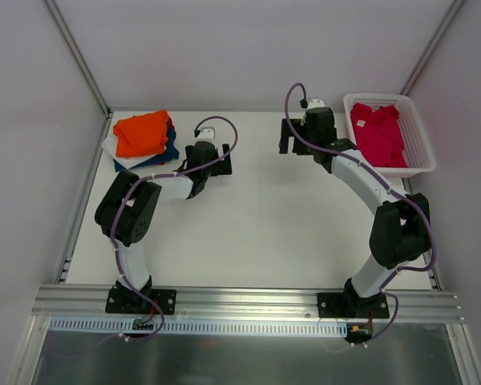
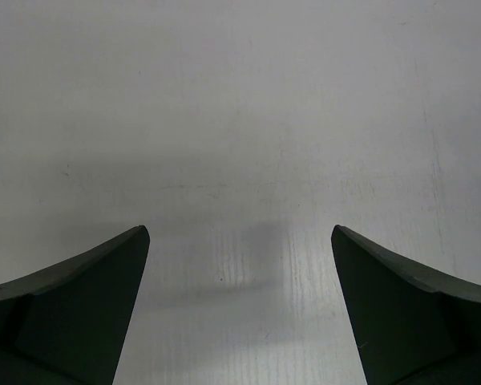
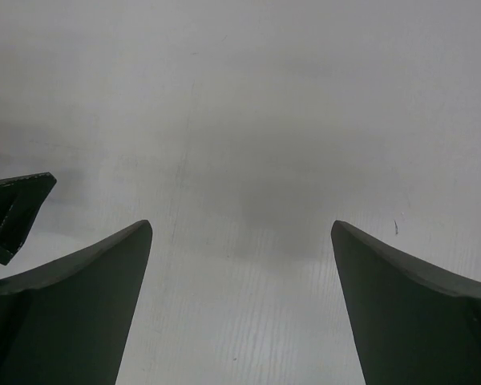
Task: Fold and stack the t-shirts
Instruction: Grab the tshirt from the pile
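Over the bare middle of the bench point(image 1: 256, 224), the left end effector point(image 2: 240, 233) and the right end effector point(image 3: 240, 228) are both spread wide, and nothing is gripped by either. The step in hand is judged to be the fetching of the next garment. At the far left a folded stack is seen: an orange t-shirt point(image 1: 142, 132) on a white t-shirt, over a navy t-shirt. At the far right a crimson t-shirt point(image 1: 378, 135) is seen crumpled inside the white mesh basket point(image 1: 421, 136). A reach into that basket by the right end effector is probably called for next.
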{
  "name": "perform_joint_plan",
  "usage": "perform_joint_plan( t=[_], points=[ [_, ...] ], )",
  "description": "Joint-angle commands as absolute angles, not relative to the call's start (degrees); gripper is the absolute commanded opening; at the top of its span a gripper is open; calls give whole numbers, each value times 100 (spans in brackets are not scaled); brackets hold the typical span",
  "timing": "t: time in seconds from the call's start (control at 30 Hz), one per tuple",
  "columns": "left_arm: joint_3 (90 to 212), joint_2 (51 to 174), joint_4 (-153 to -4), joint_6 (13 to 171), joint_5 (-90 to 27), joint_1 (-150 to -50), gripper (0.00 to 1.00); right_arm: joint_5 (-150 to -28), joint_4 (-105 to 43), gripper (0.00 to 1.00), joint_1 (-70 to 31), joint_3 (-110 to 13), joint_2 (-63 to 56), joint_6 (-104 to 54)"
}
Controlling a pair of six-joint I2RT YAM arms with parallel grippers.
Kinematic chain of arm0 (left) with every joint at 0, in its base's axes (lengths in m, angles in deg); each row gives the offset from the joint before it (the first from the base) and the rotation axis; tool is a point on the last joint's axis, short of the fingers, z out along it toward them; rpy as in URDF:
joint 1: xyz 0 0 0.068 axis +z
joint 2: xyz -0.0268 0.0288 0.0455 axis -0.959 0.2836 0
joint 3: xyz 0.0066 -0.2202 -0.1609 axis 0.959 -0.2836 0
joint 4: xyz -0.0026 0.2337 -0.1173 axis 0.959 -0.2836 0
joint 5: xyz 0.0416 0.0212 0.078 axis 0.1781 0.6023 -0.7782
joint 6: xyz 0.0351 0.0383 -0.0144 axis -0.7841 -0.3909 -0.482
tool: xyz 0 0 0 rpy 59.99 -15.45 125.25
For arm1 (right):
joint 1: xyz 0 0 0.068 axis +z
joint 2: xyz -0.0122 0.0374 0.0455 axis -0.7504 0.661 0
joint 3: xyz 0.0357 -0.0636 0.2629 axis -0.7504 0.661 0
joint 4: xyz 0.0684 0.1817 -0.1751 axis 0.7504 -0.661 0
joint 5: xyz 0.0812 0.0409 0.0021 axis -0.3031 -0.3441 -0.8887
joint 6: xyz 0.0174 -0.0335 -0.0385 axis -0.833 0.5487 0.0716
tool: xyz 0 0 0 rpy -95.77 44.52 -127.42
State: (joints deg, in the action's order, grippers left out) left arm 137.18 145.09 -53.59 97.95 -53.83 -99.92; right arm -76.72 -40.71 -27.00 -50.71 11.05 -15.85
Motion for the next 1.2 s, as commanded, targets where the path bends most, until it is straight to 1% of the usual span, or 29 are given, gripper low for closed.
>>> perform_joint_plan(
  t=[0.0, 0.47, 0.9, 1.03, 1.17],
  points=[
    [13728, 14257, -5198, 9916, -5332, -9919, 99, -7609, -3941, 99, -2665, -5102, 849, -1490],
    [13719, 14257, -5216, 9933, -5332, -9910, 99, -7723, -4037, 100, -2665, -5234, 964, -1490],
    [13684, 14240, -5190, 9951, -5323, -9910, 99, -7363, -4284, 99, -2744, -5708, 981, -1481],
    [13675, 14240, -5172, 9951, -5323, -9902, 99, -7345, -4494, 100, -3060, -6190, 1174, -1639],
    [13640, 14214, -5146, 9959, -5314, -9902, 99, -7845, -4688, 99, -3805, -6744, 1543, -2174]
  ],
)
